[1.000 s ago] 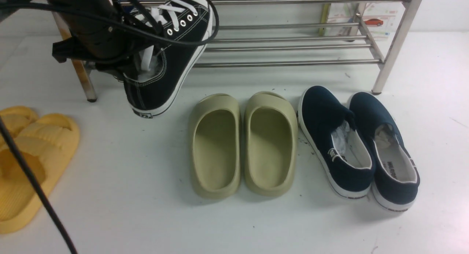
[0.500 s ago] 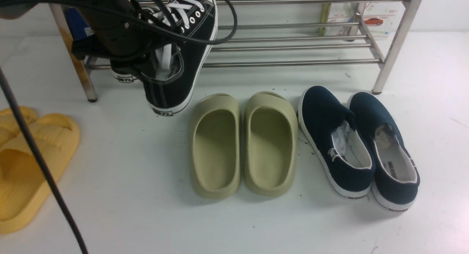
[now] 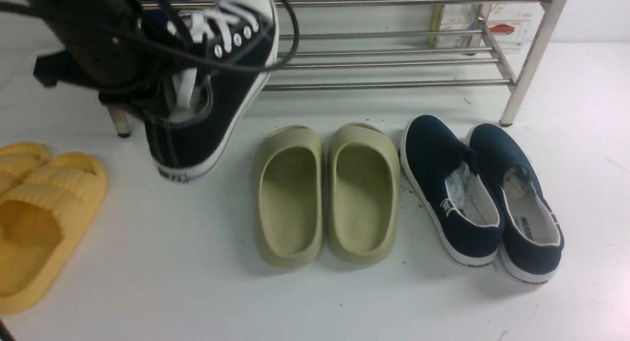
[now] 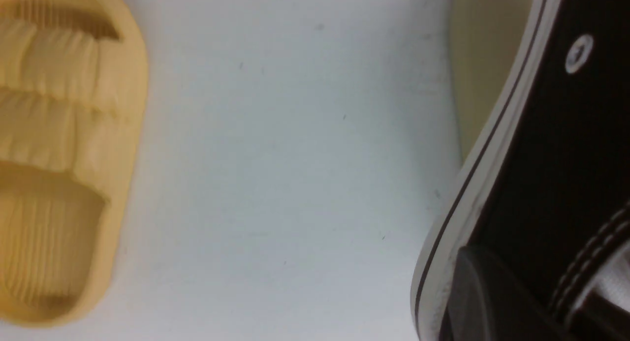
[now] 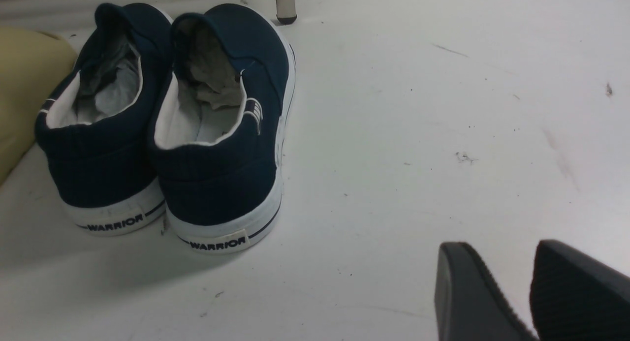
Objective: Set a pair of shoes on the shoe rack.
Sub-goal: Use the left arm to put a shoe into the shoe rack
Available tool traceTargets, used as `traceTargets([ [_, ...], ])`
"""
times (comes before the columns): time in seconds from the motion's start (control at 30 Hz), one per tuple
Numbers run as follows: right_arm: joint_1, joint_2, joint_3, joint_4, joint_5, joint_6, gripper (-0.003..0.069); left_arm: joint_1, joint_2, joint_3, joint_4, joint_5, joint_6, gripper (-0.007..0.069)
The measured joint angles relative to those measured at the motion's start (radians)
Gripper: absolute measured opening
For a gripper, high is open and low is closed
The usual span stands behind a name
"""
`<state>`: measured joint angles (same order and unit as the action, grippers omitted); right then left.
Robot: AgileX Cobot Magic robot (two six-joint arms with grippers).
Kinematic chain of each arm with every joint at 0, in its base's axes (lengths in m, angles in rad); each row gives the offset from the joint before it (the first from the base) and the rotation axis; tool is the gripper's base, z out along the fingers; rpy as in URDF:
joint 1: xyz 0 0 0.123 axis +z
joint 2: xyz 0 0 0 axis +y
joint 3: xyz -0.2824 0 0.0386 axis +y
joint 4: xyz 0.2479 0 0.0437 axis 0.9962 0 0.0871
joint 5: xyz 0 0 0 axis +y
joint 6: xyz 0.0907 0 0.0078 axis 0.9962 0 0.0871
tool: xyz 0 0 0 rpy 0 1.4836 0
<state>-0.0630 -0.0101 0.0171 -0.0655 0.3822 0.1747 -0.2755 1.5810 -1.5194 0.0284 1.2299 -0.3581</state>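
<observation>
Closest to you, the right fingers [image 5: 472, 292] hang low over the white tabletop [image 3: 172, 282], parted by a slim gap with nothing between them. Just past them the navy slip-ons [image 3: 482, 193] sit side by side, heels toward you, "WARRIOR" on the heel tabs and crumpled paper stuffed inside. Left of those, the olive foam slippers [image 3: 325, 193] lie touching each other, toes pointing away. At the near left edge, the yellow slides [image 3: 49, 203] are partly cut off by the frame.

Farther out on your left, the left fingers [image 4: 487, 292] are pinching the black sneaker [image 3: 206, 105] at its collar near the heel. One finger presses on the outer canvas; the other is hidden from you. The sneaker hangs clear of the tabletop, steeply tilted, heel low and white toe cap high, in front of the left end of the shoe rack [image 3: 393, 85]. You cannot tell whether the toe touches the bars.

Farthest back, the rack stands on the tabletop, its right front leg [image 3: 521, 80] just behind the slip-ons.
</observation>
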Motion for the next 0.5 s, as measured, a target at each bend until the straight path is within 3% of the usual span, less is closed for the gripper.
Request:
traceTargets([
  [0.17,0.0,0.0,0.0,0.0,0.0,0.0,0.0239,0.0,0.03,0.096,0.005,-0.125,-0.036,-0.0013],
  [0.33,0.0,0.0,0.0,0.0,0.0,0.0,0.0239,0.011,0.081,0.066,0.024,-0.282,-0.085,-0.0013],
  [0.5,0.0,0.0,0.0,0.0,0.0,-0.001,0.0239,0.061,0.164,-0.022,0.015,-0.283,-0.101,-0.0013],
])
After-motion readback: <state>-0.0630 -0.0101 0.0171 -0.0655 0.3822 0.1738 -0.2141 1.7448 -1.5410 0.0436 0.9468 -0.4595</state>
